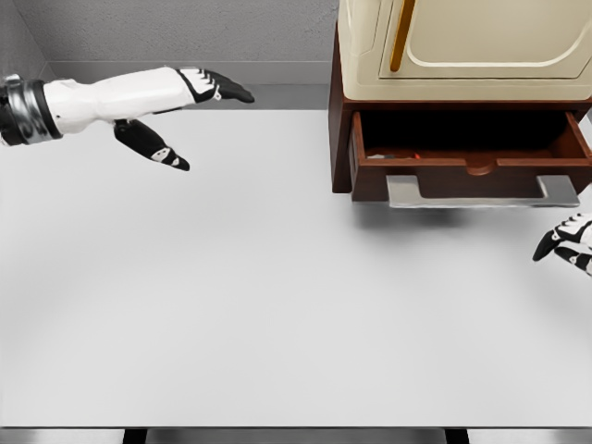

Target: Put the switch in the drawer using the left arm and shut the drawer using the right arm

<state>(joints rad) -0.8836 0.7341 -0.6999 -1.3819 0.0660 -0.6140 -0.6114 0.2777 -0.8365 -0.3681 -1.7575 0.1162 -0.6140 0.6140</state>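
A brown wooden drawer (467,166) stands pulled out of the cabinet (462,55) at the upper right, with a grey metal handle (481,192) on its front. Inside it, near the left front corner, a small grey and red object (398,155) just shows; it may be the switch, but most of it is hidden by the drawer front. My left hand (199,116) hovers over the table's far left with fingers spread and holds nothing. My right hand (566,242) enters at the right edge, below and right of the drawer handle, fingers relaxed and apart from it.
The white table (259,296) spreads across the view, with its front edge near the bottom. A grey wall runs behind it. The cream upper cabinet door carries a slanted brass handle (400,42).
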